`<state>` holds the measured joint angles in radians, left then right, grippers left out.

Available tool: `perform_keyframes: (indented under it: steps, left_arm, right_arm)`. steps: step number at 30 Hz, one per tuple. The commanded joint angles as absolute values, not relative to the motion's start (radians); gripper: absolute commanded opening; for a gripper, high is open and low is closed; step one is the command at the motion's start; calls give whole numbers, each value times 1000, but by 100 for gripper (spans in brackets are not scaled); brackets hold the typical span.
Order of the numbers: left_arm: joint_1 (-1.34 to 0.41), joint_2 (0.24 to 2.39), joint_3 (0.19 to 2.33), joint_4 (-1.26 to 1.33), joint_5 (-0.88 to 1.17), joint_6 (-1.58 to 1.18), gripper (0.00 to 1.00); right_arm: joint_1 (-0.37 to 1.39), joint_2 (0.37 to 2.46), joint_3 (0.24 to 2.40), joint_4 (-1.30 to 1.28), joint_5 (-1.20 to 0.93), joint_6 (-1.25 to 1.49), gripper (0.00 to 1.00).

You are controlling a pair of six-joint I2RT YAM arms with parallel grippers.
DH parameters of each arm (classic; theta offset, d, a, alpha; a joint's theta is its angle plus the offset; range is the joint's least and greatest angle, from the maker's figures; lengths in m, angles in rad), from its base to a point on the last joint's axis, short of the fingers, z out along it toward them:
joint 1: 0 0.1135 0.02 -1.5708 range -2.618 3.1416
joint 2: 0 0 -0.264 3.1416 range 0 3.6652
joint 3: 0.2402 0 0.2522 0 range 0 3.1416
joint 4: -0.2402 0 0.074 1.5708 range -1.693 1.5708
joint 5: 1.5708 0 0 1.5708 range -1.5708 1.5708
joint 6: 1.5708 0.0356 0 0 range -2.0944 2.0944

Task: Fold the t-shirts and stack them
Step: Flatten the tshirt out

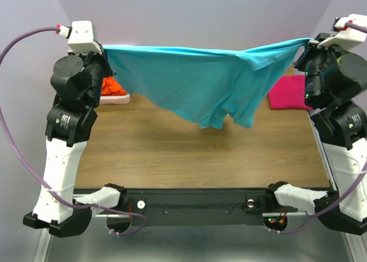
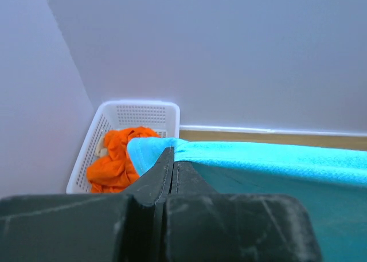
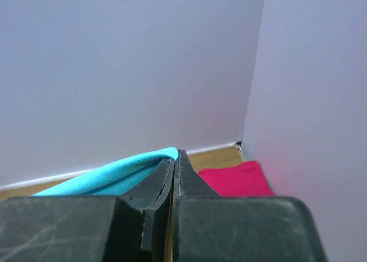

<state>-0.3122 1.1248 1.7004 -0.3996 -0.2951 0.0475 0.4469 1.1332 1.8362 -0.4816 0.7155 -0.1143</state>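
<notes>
A turquoise-blue t-shirt (image 1: 200, 81) hangs stretched in the air between both arms, sagging toward the table in the middle. My left gripper (image 1: 105, 49) is shut on its left corner (image 2: 155, 150), and my right gripper (image 1: 304, 44) is shut on its right corner (image 3: 155, 159). In both wrist views the jaws press together with turquoise cloth pinched at the tips. An orange t-shirt (image 2: 117, 156) lies crumpled in the white basket (image 2: 143, 108) at the back left. A magenta-pink t-shirt (image 1: 287, 92) lies folded on the table at the back right (image 3: 235, 180).
The wooden table (image 1: 172, 153) runs under the hanging shirt. Pale walls close the back and both sides. The basket sits in the back left corner, the pink shirt near the right wall.
</notes>
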Motion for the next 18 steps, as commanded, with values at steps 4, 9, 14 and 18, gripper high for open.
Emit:
perform_keyframes:
  steps: [4,9,14,18]
  left_arm:
    - [-307,1132,1804,-365,-245,80,0]
    - [-307,1175,1824,-327,-247,100,0]
    - [-307,1219,1848,-341,-189,71,0]
    - [-307,1186,1804,-319,-172,66,0]
  right_arm:
    - [449,1164,1965,-391,706,-209,1]
    - [449,1190,1974,-351,704,-261,1]
    - [449,1189,1942,-321,698,-262,1]
    - [449,1151,1908,-311,700,-256,1]
